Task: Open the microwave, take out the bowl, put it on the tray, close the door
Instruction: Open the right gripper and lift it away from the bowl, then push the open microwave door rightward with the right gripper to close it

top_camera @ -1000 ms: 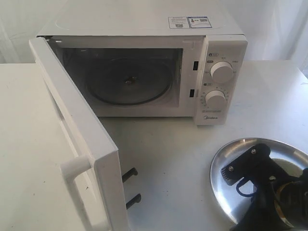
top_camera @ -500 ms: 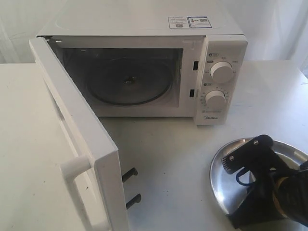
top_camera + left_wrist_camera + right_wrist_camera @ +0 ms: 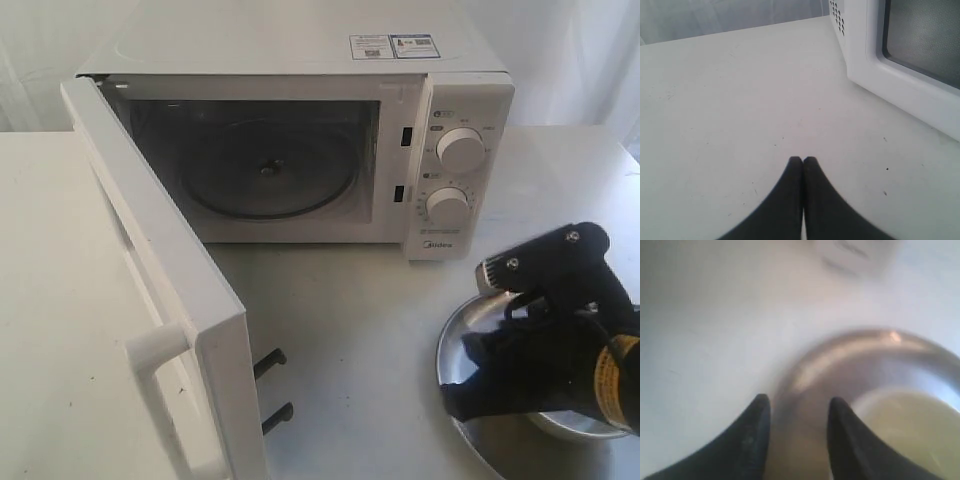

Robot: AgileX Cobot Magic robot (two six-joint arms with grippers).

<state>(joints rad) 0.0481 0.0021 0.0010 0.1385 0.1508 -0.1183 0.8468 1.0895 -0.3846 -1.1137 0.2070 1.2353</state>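
Note:
The white microwave (image 3: 460,120) stands at the back with its cavity empty. Its door (image 3: 150,260) is swung wide toward the front left, bar handle (image 3: 160,350) at its near edge. The silver tray (image 3: 460,335) lies at the front right. The cream bowl (image 3: 910,430) sits inside the tray (image 3: 840,360); a pale sliver of the bowl (image 3: 575,427) shows under the arm. My right gripper (image 3: 799,400) hangs open over the tray's rim beside the bowl, holding nothing, and covers much of the tray (image 3: 462,395). My left gripper (image 3: 803,159) is shut and empty above the table, near the door's window (image 3: 925,40).
Two dark latch hooks (image 3: 272,390) stick out of the door's free edge. Two round knobs (image 3: 460,148) sit on the control panel. Vent holes (image 3: 838,20) show in the microwave's side. A white table (image 3: 350,320) carries everything, with a white curtain behind.
The right arm has risen and shifted back over the tray, its wrist now higher above the rim. The door, tray and microwave have not moved.

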